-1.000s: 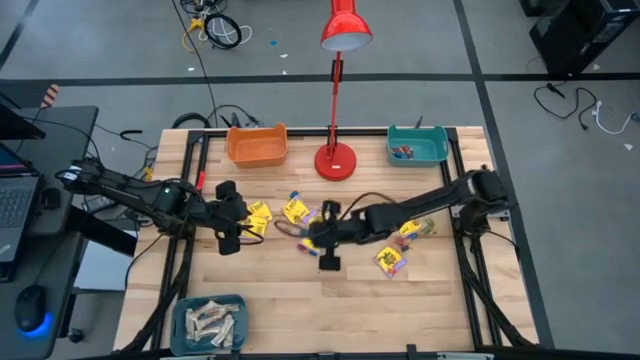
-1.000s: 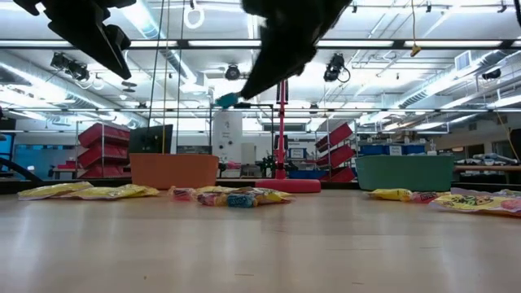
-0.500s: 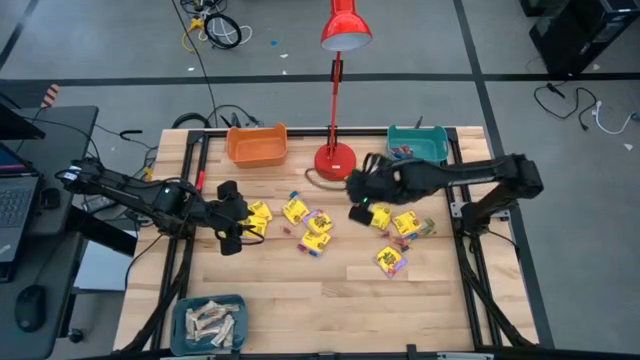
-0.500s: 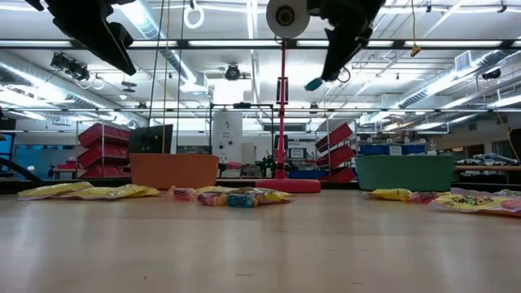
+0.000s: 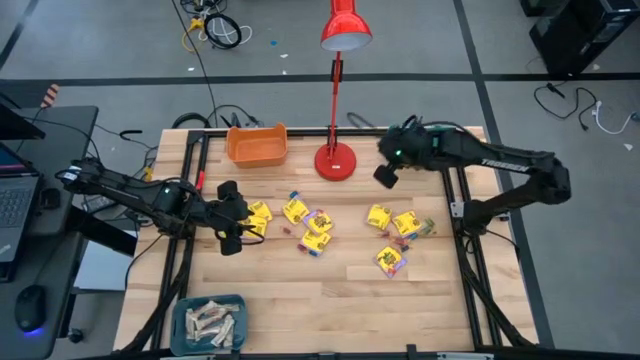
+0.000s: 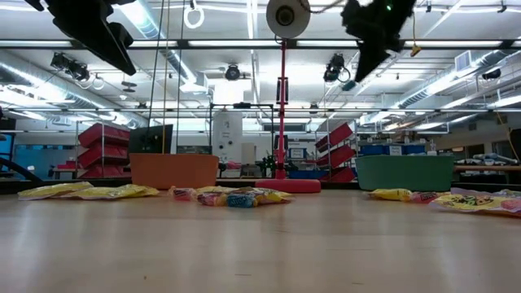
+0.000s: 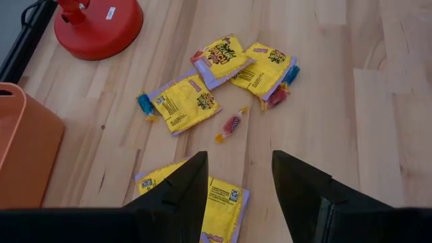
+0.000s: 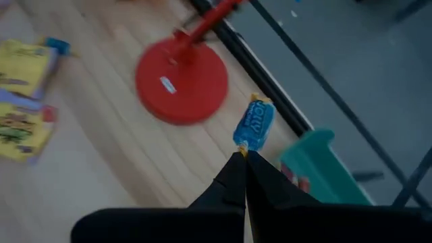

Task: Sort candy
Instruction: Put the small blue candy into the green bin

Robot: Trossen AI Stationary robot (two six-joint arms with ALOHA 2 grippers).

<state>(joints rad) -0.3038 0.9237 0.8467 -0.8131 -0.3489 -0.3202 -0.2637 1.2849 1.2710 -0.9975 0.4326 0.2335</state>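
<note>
One small blue wrapped candy [image 8: 254, 125], light and crinkly, hangs by its twisted wrapper end from the clenched right gripper [image 8: 243, 156]; left gripper [image 7: 237, 177] waits released.

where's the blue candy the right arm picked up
It's pinched in the right pincer, the blue candy held in the air between the red lamp base and the teal bin.

Bright even overhead light; right wrist view blurred.
</note>
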